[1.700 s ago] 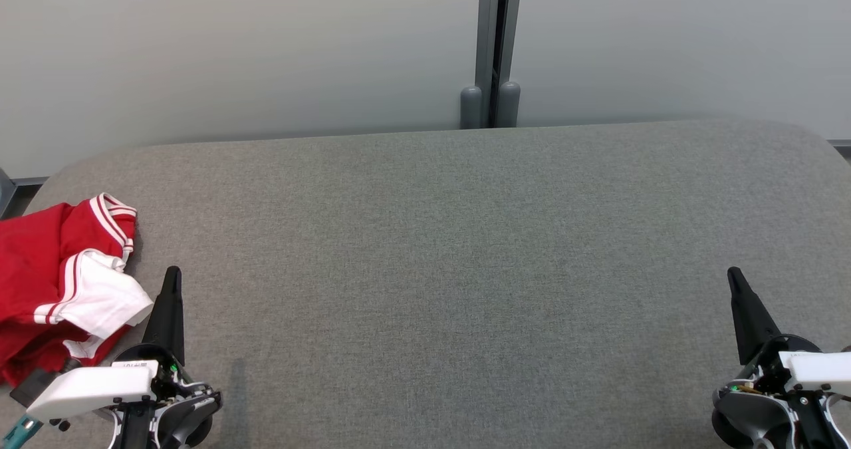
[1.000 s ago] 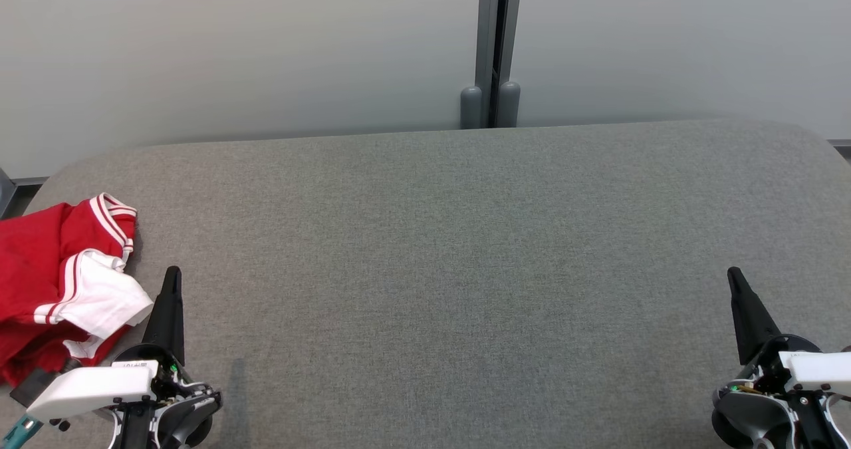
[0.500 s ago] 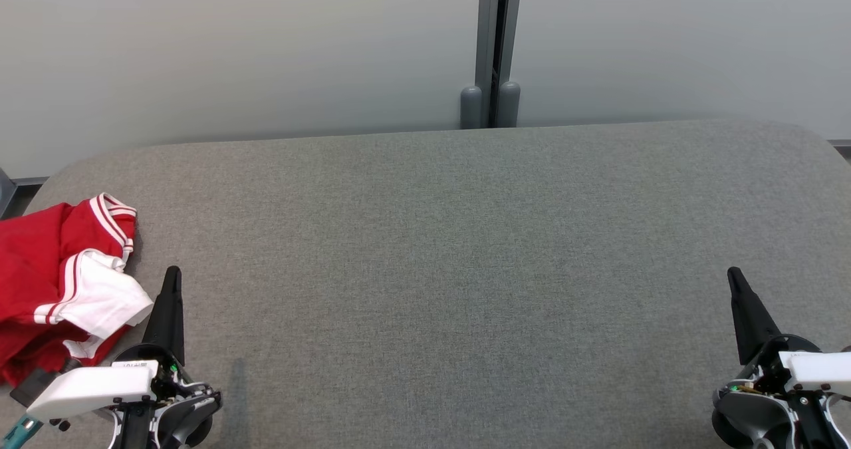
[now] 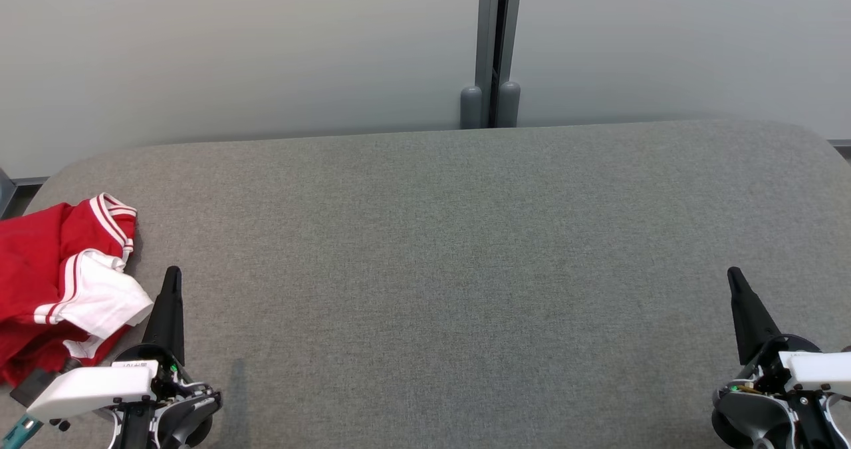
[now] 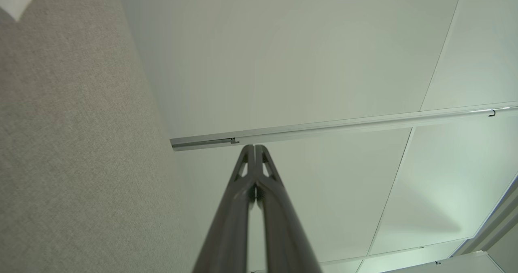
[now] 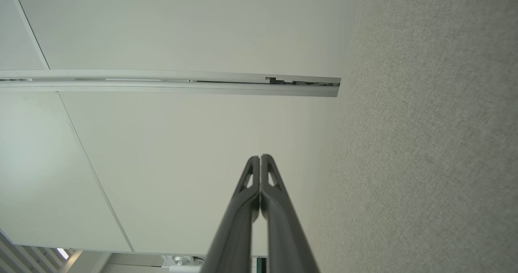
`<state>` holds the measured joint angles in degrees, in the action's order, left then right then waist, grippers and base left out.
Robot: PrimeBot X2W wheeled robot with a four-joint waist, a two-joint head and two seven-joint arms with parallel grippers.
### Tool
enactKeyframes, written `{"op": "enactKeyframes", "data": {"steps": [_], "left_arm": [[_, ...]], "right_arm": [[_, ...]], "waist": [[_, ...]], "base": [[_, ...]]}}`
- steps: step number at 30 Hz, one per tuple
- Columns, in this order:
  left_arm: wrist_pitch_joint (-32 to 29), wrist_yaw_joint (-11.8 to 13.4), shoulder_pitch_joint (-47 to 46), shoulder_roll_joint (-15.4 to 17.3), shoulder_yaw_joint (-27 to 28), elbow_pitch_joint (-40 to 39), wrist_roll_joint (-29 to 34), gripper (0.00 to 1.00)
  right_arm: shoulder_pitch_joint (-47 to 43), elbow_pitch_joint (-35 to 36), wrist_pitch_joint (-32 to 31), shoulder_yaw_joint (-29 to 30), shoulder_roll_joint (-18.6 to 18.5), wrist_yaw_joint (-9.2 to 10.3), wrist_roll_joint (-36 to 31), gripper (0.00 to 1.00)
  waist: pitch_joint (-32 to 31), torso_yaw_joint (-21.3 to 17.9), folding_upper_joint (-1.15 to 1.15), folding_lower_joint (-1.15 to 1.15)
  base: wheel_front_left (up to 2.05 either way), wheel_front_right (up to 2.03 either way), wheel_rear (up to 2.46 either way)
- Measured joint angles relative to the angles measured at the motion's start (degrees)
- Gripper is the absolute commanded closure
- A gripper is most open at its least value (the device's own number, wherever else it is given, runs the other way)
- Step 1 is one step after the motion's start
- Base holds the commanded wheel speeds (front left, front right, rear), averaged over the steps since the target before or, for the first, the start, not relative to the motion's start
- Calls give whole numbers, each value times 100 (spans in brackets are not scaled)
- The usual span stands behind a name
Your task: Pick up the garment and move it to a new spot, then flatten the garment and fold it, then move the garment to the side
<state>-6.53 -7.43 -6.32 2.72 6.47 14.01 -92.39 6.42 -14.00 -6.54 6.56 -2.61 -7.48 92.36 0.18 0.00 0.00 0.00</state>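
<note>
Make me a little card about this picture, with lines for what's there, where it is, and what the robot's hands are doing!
garment: red and white, crumpled
where: left end of the grey table
left gripper: shut, empty, just right of the garment
right gripper: shut, empty, near the table's right end
task: garment not yet picked up

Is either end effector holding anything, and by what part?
Nothing held: left end effector and right end effector are shut empty; red-and-white garment lies untouched.

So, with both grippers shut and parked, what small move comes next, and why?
Probably open the left gripper and swing it toward the crumpled red-and-white garment: the garment lies untouched right beside that gripper, which is shut, and far from the right gripper.
</note>
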Motion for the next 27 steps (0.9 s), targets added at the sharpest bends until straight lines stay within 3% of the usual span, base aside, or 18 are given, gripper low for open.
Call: {"op": "enactKeyframes", "data": {"steps": [27], "left_arm": [[0, 0, 0, 0, 0, 0, 1, 100]], "right_arm": [[0, 0, 0, 0, 0, 0, 0, 100]], "waist": [[0, 0, 0, 0]], "base": [[0, 0, 0]]}}
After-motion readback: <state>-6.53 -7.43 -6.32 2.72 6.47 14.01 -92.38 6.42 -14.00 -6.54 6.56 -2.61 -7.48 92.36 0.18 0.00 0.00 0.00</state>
